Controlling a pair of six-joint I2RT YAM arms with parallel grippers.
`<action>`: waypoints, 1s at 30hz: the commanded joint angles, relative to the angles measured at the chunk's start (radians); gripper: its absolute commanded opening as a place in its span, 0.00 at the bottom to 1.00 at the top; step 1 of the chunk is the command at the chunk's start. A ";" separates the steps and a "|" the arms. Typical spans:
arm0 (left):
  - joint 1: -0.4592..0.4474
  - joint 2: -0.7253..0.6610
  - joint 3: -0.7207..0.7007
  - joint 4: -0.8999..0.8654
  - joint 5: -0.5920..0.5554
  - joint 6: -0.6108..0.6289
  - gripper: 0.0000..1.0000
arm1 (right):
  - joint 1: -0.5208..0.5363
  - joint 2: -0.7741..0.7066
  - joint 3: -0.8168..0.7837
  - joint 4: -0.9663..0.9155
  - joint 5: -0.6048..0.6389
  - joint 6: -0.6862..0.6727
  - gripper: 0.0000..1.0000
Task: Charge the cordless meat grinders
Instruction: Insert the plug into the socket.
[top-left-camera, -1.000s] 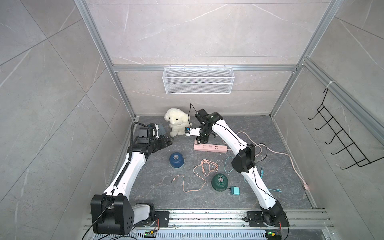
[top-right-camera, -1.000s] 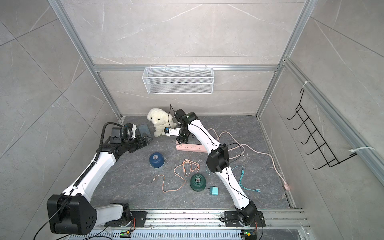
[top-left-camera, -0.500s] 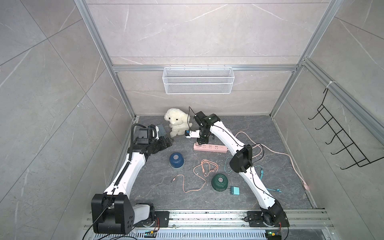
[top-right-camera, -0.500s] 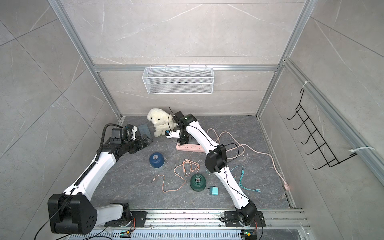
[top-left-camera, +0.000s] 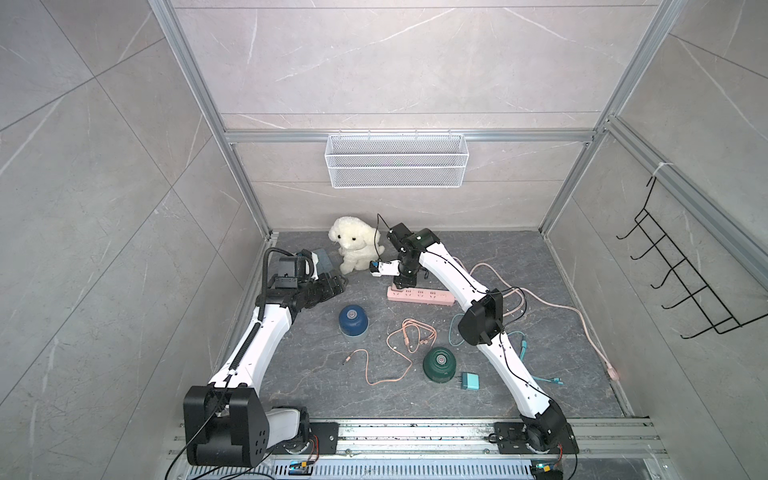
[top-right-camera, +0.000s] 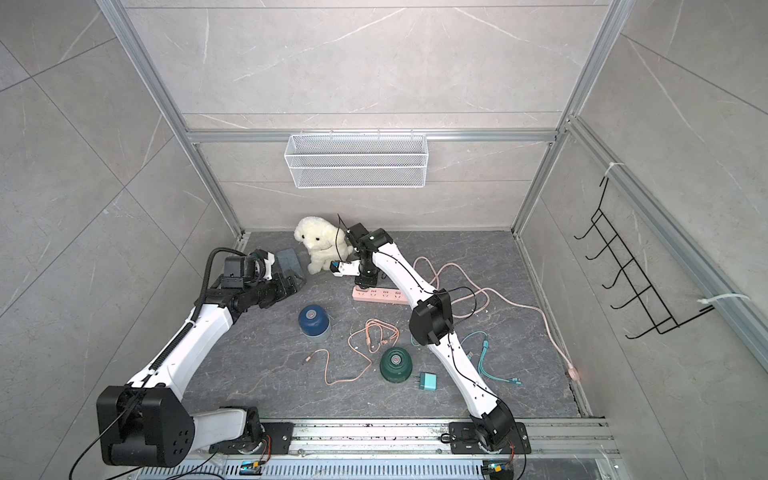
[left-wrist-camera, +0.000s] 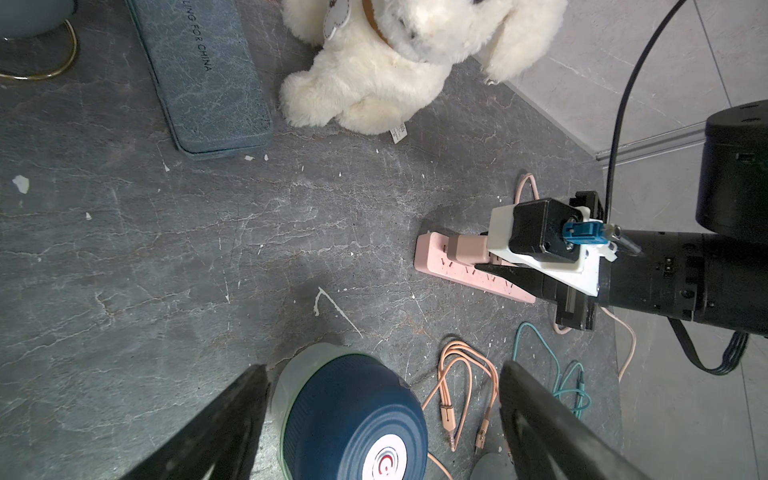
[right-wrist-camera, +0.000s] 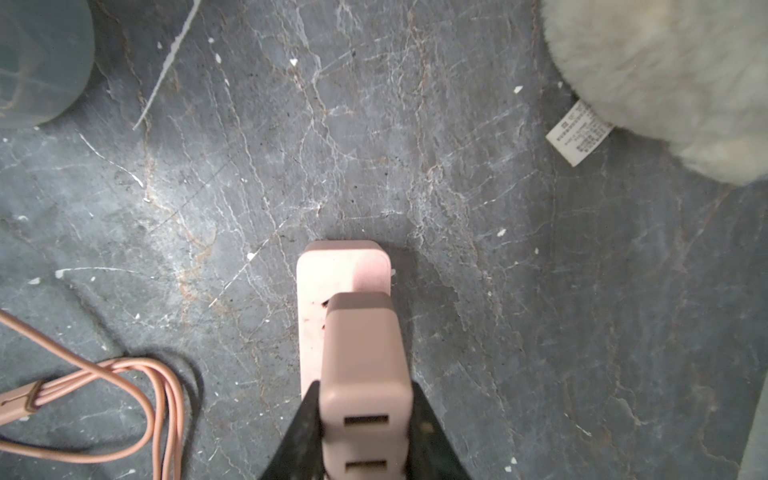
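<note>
Seating the pink plug (right-wrist-camera: 363, 345) in the power strip (right-wrist-camera: 332, 270).
My left pincer (top-left-camera: 337, 286), centre-left, hangs spread and empty, poised near the navy grinder (top-left-camera: 352, 321) just below; my right pincer (right-wrist-camera: 365, 399), mid-frame, clamps the plug upright for its socket; the green grinder (top-left-camera: 439, 364) sits lower right, untouched.

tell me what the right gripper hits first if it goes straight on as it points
Likely the pink power strip: the right gripper points down at its end, and the pink adapter it holds would meet the strip first. Whether they already touch is unclear.
</note>
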 joint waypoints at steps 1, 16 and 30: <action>0.005 -0.001 -0.004 0.022 0.030 0.000 0.89 | 0.004 0.045 -0.006 -0.012 0.020 -0.046 0.10; 0.005 -0.003 0.004 -0.010 0.032 0.017 0.89 | 0.054 0.175 -0.038 0.010 0.014 -0.058 0.11; 0.005 -0.006 -0.006 -0.009 0.043 0.007 0.89 | 0.075 0.189 -0.028 -0.009 0.026 -0.052 0.11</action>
